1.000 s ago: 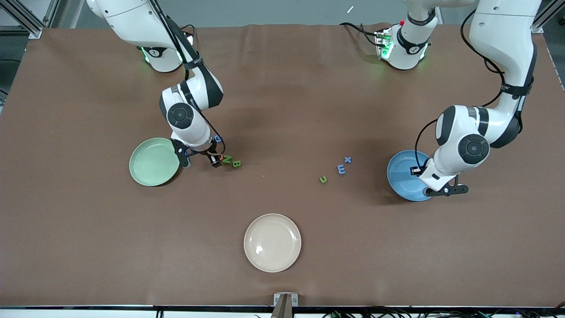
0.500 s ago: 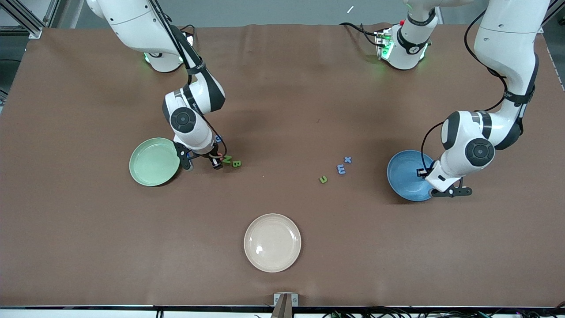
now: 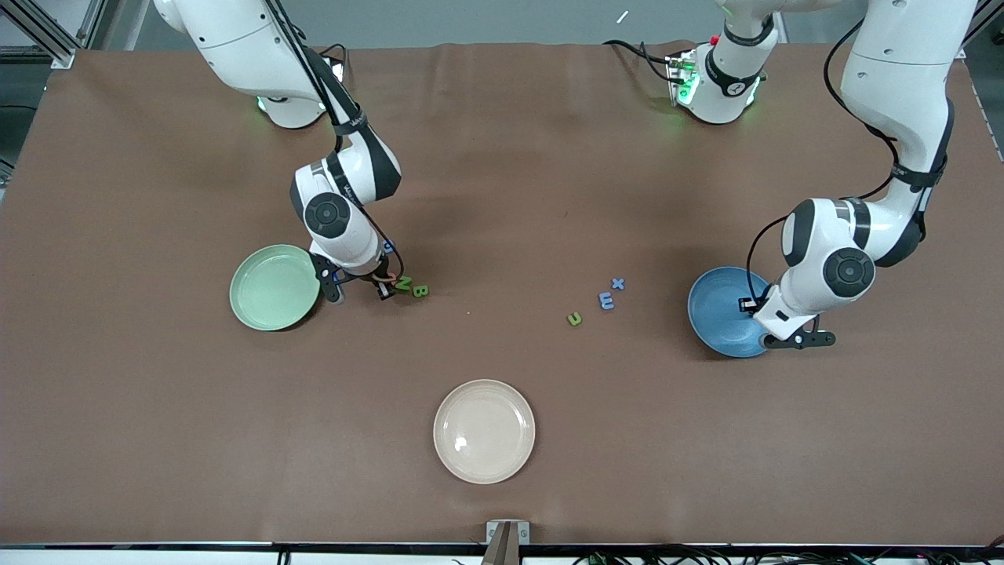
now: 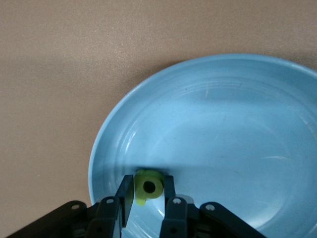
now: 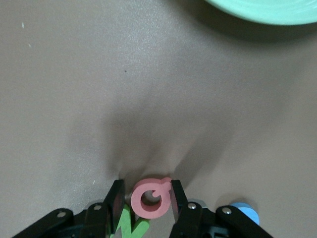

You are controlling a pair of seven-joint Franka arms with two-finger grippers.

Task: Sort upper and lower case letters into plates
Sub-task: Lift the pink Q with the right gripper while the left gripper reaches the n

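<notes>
Left gripper (image 4: 148, 198): I am hanging low over the blue plate (image 4: 237, 129), inside its rim toward the left arm's end of the table.
Left fingers (image 4: 125, 194): I am opening them to let go of the green p (image 4: 148, 187), one finger on each side of it.
Green p: it is sitting between my left fingertips, just above the plate's floor; whether it is touching the plate I cannot tell.
Right gripper (image 5: 144, 198): I am reaching down to the table beside the mint plate (image 3: 273, 287).
Right fingers (image 5: 117, 197): I am closing them around the red Q (image 5: 150, 198), one finger on each flank, its ring between them.
Red Q: it is lying flat on the table between my right fingertips.
Green N (image 5: 130, 225): it is lying right by one right finger, partly under it, touching or nearly touching the Q.
Green B (image 3: 421, 291): it is lying just past the N, away from my right fingers.
Blue G (image 5: 243, 212): it is lying close outside my other right finger, mostly hidden.
Blue x (image 3: 618, 283), blue m (image 3: 605, 300), green u (image 3: 574, 318): these are lying loose on the table between my two grippers, closer to the blue plate, well apart from any finger.
Cream plate (image 3: 484, 431): it is sitting nearest the front camera, far from both my grippers.
</notes>
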